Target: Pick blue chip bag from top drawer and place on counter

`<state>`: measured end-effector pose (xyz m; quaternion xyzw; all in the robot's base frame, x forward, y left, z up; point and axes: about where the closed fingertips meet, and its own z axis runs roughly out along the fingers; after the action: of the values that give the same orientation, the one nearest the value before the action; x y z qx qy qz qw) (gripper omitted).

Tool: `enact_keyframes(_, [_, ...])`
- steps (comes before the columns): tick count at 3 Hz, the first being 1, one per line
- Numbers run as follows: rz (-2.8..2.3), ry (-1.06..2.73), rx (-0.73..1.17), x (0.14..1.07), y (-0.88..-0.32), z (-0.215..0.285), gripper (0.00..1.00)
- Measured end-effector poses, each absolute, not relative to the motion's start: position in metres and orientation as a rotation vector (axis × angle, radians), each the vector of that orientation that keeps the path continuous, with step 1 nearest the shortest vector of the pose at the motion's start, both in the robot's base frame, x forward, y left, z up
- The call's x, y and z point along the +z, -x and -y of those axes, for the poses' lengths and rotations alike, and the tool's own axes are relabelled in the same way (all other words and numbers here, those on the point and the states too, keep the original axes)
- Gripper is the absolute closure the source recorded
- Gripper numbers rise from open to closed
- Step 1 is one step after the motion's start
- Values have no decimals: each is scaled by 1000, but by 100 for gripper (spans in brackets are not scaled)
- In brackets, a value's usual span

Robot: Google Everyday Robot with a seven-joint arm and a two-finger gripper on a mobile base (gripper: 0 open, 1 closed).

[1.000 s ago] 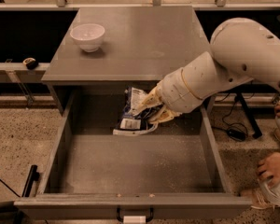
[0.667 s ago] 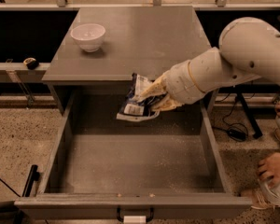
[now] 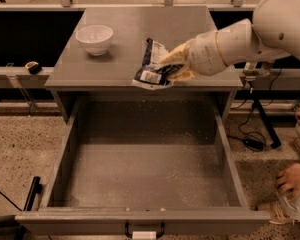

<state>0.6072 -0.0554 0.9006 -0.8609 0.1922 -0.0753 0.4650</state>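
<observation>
Top drawer (image 3: 65,154): pulled fully out toward the camera, speckled grey floor in plain view, tall side walls left and right, dark handle (image 3: 144,230) centred on the front panel at the bottom edge of the view

Counter (image 3: 140,26): flat grey top of the cabinet, directly behind and above the open drawer

Arm (image 3: 270,29): white, comes in from the upper right and reaches leftward across the right half of the counter, wrist section low over the surface

Gripper (image 3: 176,65): yellowish fingers at the arm's left end, above the front edge of the counter, a little right of centre. Fingers pinched together on the right side of the bag, foil caught between them

Blue chip bag (image 3: 151,64): crumpled, dark blue with a white label patch facing the camera. Held in the gripper, tilted, upper end over the counter, lower end at the counter's front lip. Out of the drawer. Cannot tell whether its lower edge touches the counter or hangs just above it

White bowl (image 3: 94,38): upright on the back-left part of the counter, well apart from bag and gripper

Person's hand (image 3: 292,181): at the right edge, beside the drawer's right wall, not touching it
</observation>
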Motion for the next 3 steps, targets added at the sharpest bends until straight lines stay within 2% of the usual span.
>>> enact_keyframes(3, [-849, 1989, -425, 927, -727, 114, 100])
